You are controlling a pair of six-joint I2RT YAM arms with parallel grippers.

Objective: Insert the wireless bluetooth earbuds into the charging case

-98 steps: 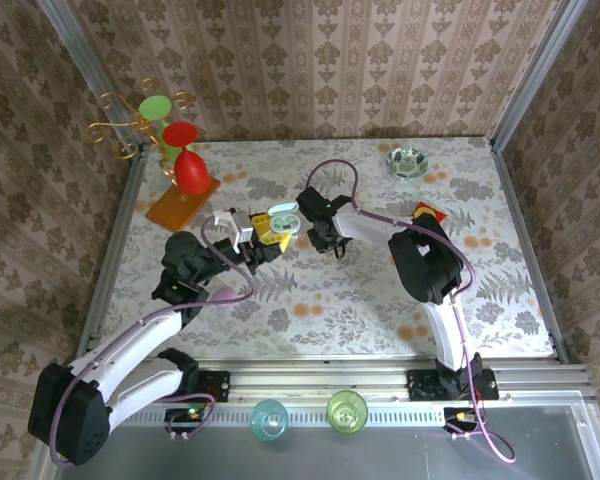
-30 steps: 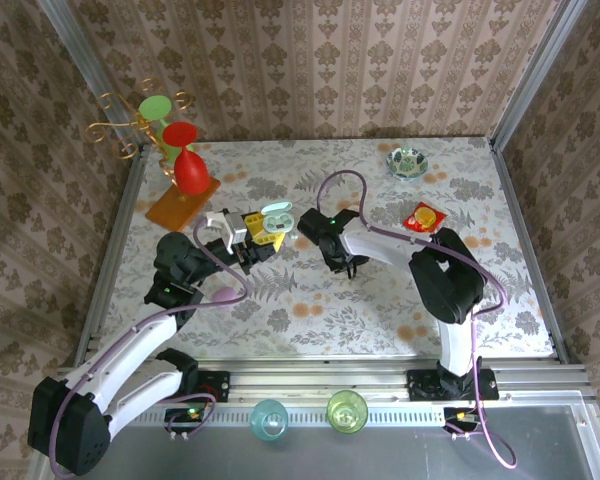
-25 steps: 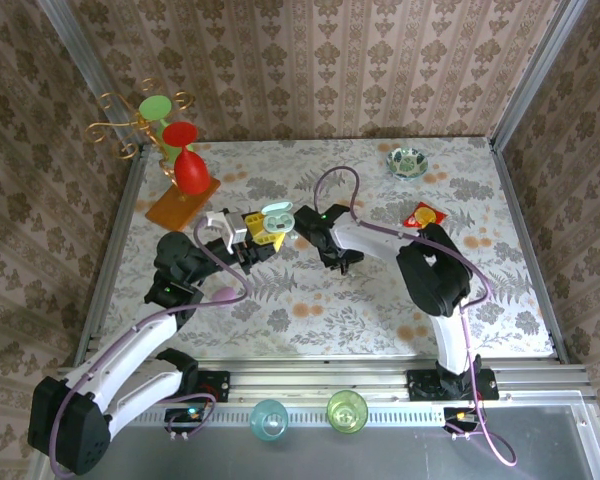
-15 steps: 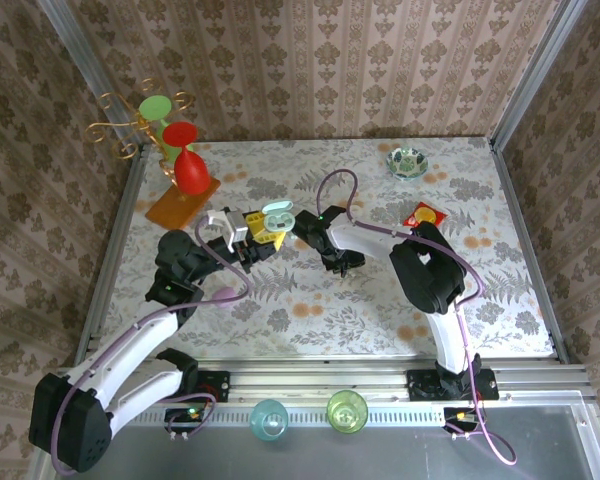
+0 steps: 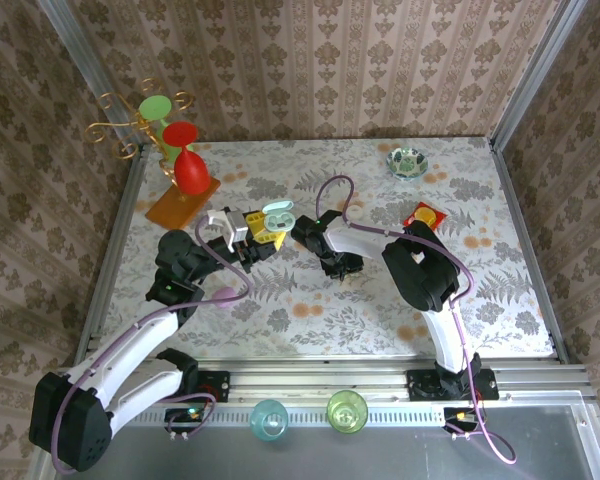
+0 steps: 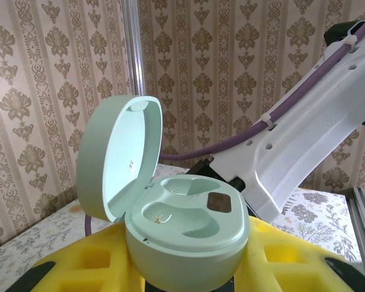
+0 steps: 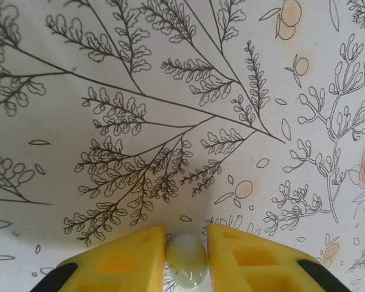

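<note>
Holding entry, left end effector (image 6: pixel 188 271): yellow fingers closed on the base of a mint-green charging case (image 6: pixel 182 222). The lid is hinged open and stands at the left of the frame. Two moulded wells face up, with small contact pins visible in the nearer one.

Right end effector (image 7: pixel 187 275): narrow, with its yellow fingers pinching one pale whitish-green earbud (image 7: pixel 187 258) at the bottom centre of the frame. It is over the fern-printed worktop (image 7: pixel 170 91); whether the bud touches the cloth cannot be told. In the overhead view the two end effectors lie near each other around mid-frame, the right one lower and to the right.

Other items, overhead view:
- lilac pebble-shaped case (image 5: pixel 223 297), beside the left arm
- red goblet (image 5: pixel 190 172) hanging on a gold rack (image 5: pixel 170 208), upper left
- glass bowl (image 5: pixel 407 162), upper right
- red-and-yellow packet (image 5: pixel 423 215), right of centre
</note>
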